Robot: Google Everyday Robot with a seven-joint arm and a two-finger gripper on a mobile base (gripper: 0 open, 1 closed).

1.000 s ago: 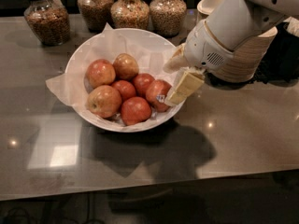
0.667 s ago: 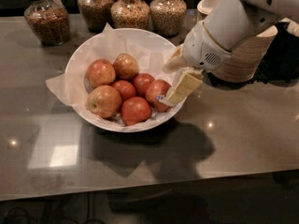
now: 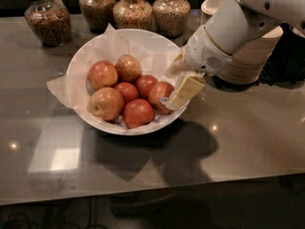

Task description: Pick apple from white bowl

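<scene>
The white bowl [image 3: 95, 49], wide, shallow and lined with crinkled white paper, stands on the grey counter and holds several apples. The deep red apple [image 3: 157, 92] with a small white sticker lies at the bowl's right side. My gripper [image 3: 170, 90] reaches in over the right rim from the upper right and sits right against this apple, covering its right edge. The apple rests in the bowl among the others.
Other apples fill the bowl, among them a paler one [image 3: 106, 103] at the front left. Several glass jars of grain [image 3: 47, 20] stand along the back. A brown stack topped by a small white bowl [image 3: 250, 56] stands behind my arm on the right.
</scene>
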